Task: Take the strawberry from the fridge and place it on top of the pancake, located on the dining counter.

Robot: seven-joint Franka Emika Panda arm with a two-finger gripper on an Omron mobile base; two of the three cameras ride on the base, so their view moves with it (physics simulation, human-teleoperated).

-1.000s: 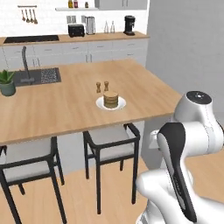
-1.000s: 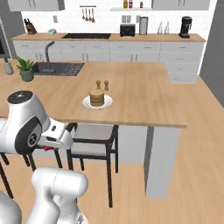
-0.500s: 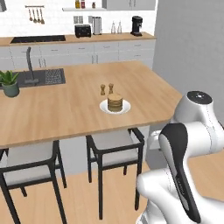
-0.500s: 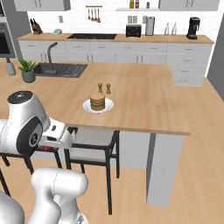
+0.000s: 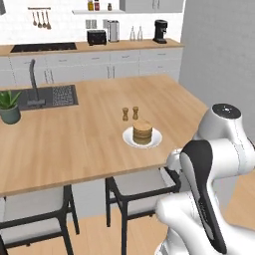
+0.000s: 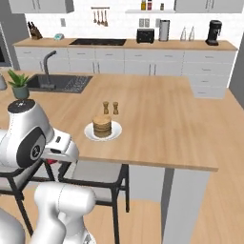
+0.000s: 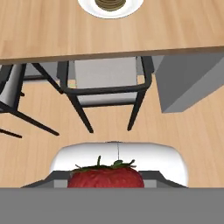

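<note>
The strawberry (image 7: 106, 176), red with a green leafy cap, sits at the bottom of the hand view with my gripper (image 7: 106, 184) shut on it. In the right base view the gripper (image 6: 58, 155) hangs low beside the stool, below the dining counter's (image 6: 157, 128) front edge, with a speck of red at it. The pancake (image 5: 142, 132) is a golden-brown stack on a small white plate (image 5: 154, 141) near that front edge; it also shows as the pancake (image 6: 102, 126) and the pancake (image 7: 109, 3). A tall grey face (image 5: 219, 50) stands at the right; I cannot tell whether it is the fridge.
Two small brown shakers (image 5: 130, 113) stand just behind the plate. Dark-framed stools (image 7: 105, 83) are tucked under the dining counter (image 5: 74, 144). A sink (image 5: 47, 95) and potted plant (image 5: 8, 105) lie at its left. The back counter holds a toaster (image 5: 96, 37) and coffee maker (image 5: 160, 31).
The whole picture has shifted: the base has driven, and the dining counter with the pancake now sits nearer and lower in both base views. The grip is unchanged.
</note>
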